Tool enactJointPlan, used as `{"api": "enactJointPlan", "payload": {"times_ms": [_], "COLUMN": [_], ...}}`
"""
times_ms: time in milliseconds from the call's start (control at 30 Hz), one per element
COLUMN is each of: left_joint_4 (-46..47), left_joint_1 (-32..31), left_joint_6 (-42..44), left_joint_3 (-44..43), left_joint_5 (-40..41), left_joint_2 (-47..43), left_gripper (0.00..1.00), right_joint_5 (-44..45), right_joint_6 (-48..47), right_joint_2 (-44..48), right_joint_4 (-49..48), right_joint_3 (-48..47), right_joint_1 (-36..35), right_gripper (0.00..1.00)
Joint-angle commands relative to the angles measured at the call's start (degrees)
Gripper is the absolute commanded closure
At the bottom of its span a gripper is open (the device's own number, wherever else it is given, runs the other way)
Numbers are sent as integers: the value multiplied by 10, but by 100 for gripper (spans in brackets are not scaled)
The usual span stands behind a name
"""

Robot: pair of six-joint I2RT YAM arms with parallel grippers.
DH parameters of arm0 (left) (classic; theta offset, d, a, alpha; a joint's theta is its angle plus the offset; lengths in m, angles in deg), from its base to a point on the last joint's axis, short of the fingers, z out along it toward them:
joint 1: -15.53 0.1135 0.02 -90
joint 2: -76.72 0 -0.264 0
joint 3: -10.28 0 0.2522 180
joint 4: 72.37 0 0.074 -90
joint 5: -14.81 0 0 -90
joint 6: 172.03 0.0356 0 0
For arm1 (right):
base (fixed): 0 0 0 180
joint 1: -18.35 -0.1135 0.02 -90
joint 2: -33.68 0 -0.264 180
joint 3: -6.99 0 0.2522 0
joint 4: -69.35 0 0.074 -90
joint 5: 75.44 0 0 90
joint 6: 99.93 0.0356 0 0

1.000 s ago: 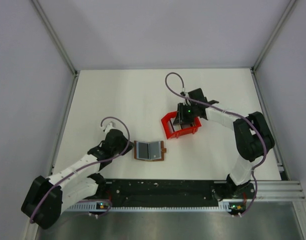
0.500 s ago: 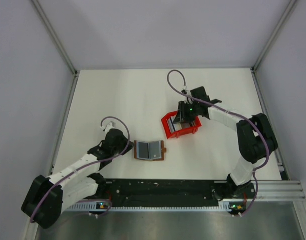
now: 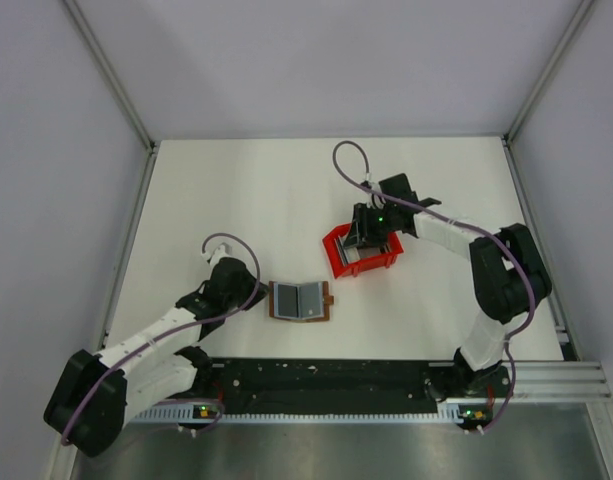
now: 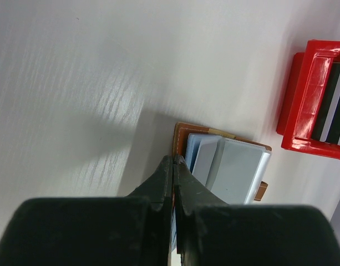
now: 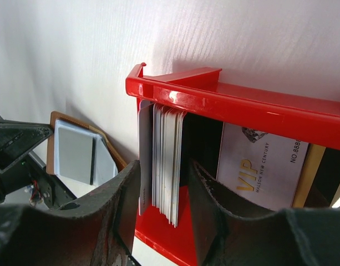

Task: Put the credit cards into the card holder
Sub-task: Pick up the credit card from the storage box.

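Straddling the thin plastic credit cards [image 5: 168, 160] upright in the red plastic bin [image 5: 242, 108], the right pincer [image 5: 164, 166], grip unclear, could lift several together. Closed left pincer [image 4: 173, 160] sits at the brown leather card holder [image 4: 236, 166].

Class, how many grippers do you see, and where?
2. The left gripper, shut, at the card holder's left edge; the right gripper straddling credit cards standing in the red bin.
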Motion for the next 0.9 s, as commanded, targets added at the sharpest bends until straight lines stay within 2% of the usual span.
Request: {"api": "enactJointPlan", "payload": {"times_ms": [0, 667, 867], "left_joint_4": [27, 32, 32], "left_joint_1": [5, 6, 6], "left_joint_6": [8, 7, 8], "left_joint_3": [7, 10, 10], "left_joint_5": [-4, -10, -11], "left_joint_2": [3, 5, 6], "left_gripper": [100, 100, 100], "right_joint_5": [-15, -28, -14], "right_joint_6": [0, 10, 15], "right_joint_2": [2, 10, 14], "right_joint_4": [-2, -4, -5], "right_joint_3": [-31, -36, -35], "right_joint_1": [-5, -6, -5], "right_gripper": [60, 78, 92]}}
